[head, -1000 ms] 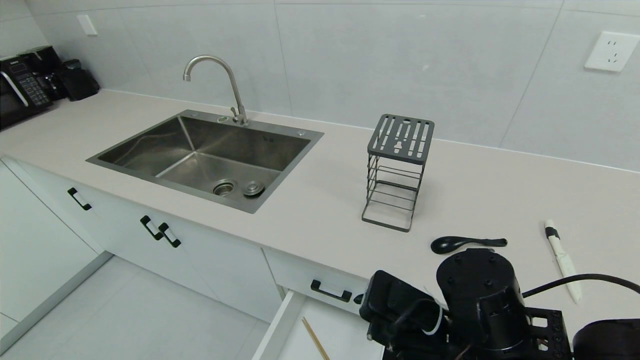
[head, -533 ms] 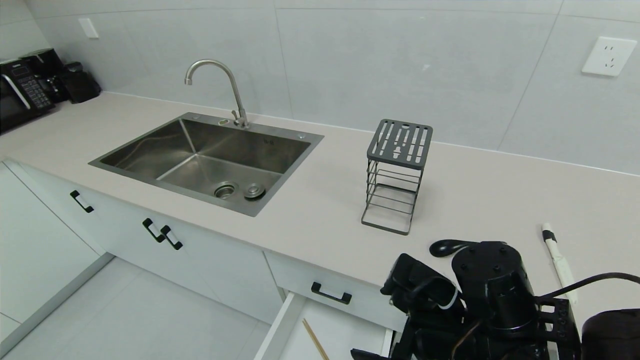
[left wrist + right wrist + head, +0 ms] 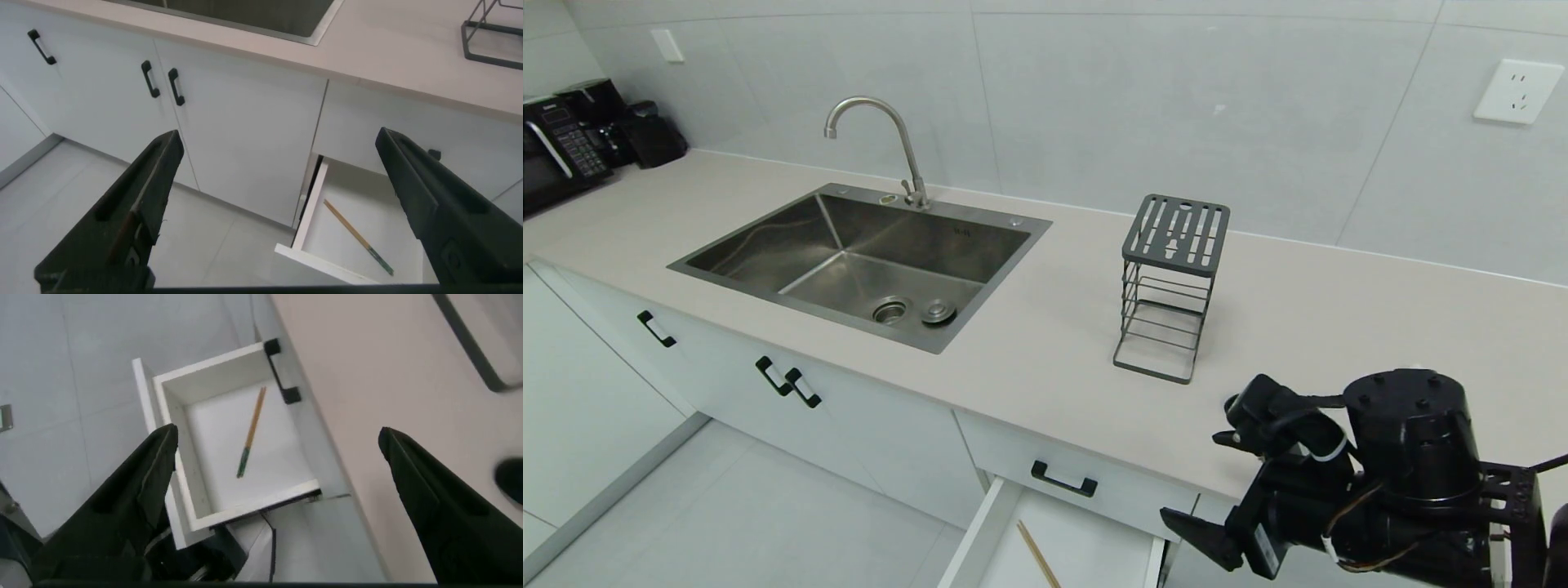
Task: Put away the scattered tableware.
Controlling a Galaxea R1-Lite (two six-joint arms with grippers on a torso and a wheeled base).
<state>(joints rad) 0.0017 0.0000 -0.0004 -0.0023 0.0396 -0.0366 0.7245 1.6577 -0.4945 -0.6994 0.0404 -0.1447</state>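
Note:
An open white drawer (image 3: 192,465) below the counter holds a wooden chopstick (image 3: 251,433) with a green end. My right gripper (image 3: 276,433) hangs open and empty above this drawer, at the counter's front edge. In the head view, one finger (image 3: 1201,541) of it points down toward the drawer (image 3: 980,539), where the chopstick (image 3: 1037,554) lies. A dark rounded thing (image 3: 511,478) on the counter may be the black spoon. My left gripper (image 3: 278,139) is open and empty, high in front of the cabinets, facing the drawer (image 3: 306,220) and chopstick (image 3: 357,237).
A dark wire rack (image 3: 1172,286) stands on the beige counter (image 3: 1045,343), right of the steel sink (image 3: 866,261) with its faucet (image 3: 882,139). Black appliances (image 3: 572,131) sit at the far left. Closed cabinet doors with black handles (image 3: 784,380) run under the sink.
My right arm has swung to the right over the counter's front edge, now covering the black spoon and the white utensil. The head view shifted slightly early on.

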